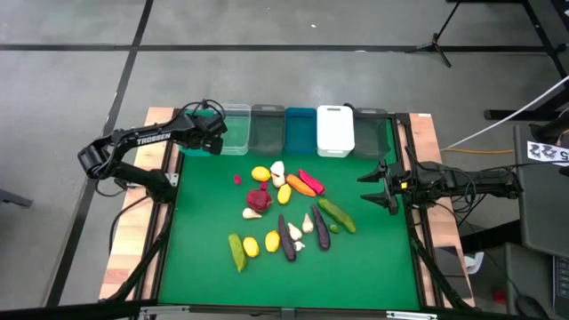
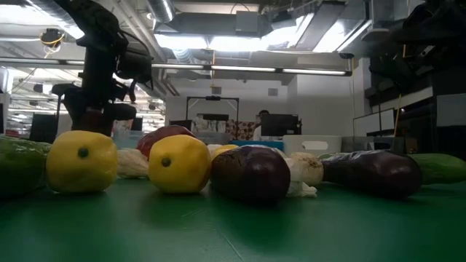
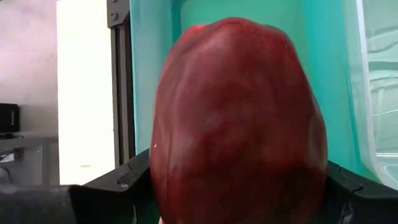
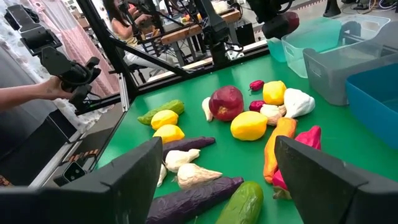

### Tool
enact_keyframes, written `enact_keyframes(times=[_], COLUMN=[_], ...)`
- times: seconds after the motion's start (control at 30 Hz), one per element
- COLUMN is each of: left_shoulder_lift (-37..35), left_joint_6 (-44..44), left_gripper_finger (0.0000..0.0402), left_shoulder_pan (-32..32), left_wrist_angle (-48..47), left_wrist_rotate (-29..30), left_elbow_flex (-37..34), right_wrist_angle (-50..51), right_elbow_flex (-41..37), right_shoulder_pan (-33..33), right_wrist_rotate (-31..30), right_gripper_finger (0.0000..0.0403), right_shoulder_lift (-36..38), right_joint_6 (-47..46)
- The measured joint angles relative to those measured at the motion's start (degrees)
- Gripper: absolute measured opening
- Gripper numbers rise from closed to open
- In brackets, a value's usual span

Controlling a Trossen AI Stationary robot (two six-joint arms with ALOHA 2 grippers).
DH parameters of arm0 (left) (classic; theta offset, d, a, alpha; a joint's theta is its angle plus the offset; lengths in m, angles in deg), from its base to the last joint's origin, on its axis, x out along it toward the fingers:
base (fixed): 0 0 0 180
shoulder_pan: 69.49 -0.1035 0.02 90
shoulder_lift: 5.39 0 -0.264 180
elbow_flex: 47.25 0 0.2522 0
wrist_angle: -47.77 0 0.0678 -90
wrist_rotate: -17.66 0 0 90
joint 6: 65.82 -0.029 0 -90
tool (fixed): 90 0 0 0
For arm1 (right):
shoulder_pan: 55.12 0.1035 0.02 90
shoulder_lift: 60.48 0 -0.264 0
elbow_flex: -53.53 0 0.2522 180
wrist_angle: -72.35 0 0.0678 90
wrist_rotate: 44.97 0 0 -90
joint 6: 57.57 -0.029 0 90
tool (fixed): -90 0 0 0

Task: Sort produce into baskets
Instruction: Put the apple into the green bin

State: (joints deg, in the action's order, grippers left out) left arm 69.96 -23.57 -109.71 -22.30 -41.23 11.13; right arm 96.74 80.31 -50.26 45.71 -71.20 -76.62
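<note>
Left gripper [image 1: 213,135]: poised above the teal-green bin [image 1: 203,142] at the left end of the basket row; fingers part-spread and clamped on a dark red beet [image 3: 236,124], which fills the left wrist view with the bin's teal wall behind it; not yet released.

Right gripper [image 1: 380,187]: waiting at the right edge of the green mat [image 1: 204,249], fingers spread wide, holding nothing.

Baskets: six in a row along the far edge; after the teal-green one come the clear bin [image 1: 236,129], grey bin [image 1: 267,131], blue bin [image 1: 300,132], white bin [image 1: 335,131] and dark green bin [image 1: 373,133].

Produce left on the mat, mid-table, well apart from the bins: another beet [image 1: 259,199]; lemons [image 1: 260,173]; garlic [image 1: 278,169]; a carrot [image 1: 302,186]; a red pepper [image 1: 311,180]; cucumbers [image 1: 338,215]; eggplants [image 1: 287,237]; a small red piece [image 1: 237,179] lying apart.

Progress, as a judgement: early; one item is at the point of delivery; nearly the whole heap remains unsorted.

Not determinable: contents of any bin; the teal bin's floor is masked by the arm from above and by the beet in the wrist view; the white bin appears capped or upturned, uncertain which; in the low view the front row of produce hides part of the rest of the heap and the bins; a person's hand [image 4: 43,90] shows beyond the table edge in the right wrist view, holding a dark device.
</note>
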Motion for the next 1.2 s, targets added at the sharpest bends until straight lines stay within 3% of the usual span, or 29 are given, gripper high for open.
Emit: enact_keyframes(times=[0.27,0.63,0.83,1.0,1.2], left_shoulder_lift=[0.0,-0.02,-1.39,-7.41,-18.27], left_joint_6=[-2.09,-4.61,-7.9,-8.32,-7.63], left_gripper_finger=[0.027,0.0349,0.0346,0.0334,0.0329], left_shoulder_pan=[-0.52,-2.58,-1.62,1.06,9.15], left_wrist_angle=[2.34,3.26,2.77,-0.76,5.44], left_wrist_rotate=[-2.79,-6.25,-6.61,-7.03,-22.25], left_elbow_flex=[0.0,0.0,0.07,2.86,5.21], right_wrist_angle=[0.0,0.35,0.35,0.35,0.37], right_elbow_flex=[0.0,0.0,0.0,0.0,0.0], right_shoulder_pan=[0.0,0.01,0.02,0.02,0.0], right_wrist_rotate=[-0.01,-0.01,-0.01,-0.01,-0.01], right_gripper_finger=[0.031,0.031,0.031,0.031,0.031], right_shoulder_lift=[0.0,-0.01,0.0,0.0,0.0], right_joint_6=[0.02,0.05,0.07,0.07,0.07])
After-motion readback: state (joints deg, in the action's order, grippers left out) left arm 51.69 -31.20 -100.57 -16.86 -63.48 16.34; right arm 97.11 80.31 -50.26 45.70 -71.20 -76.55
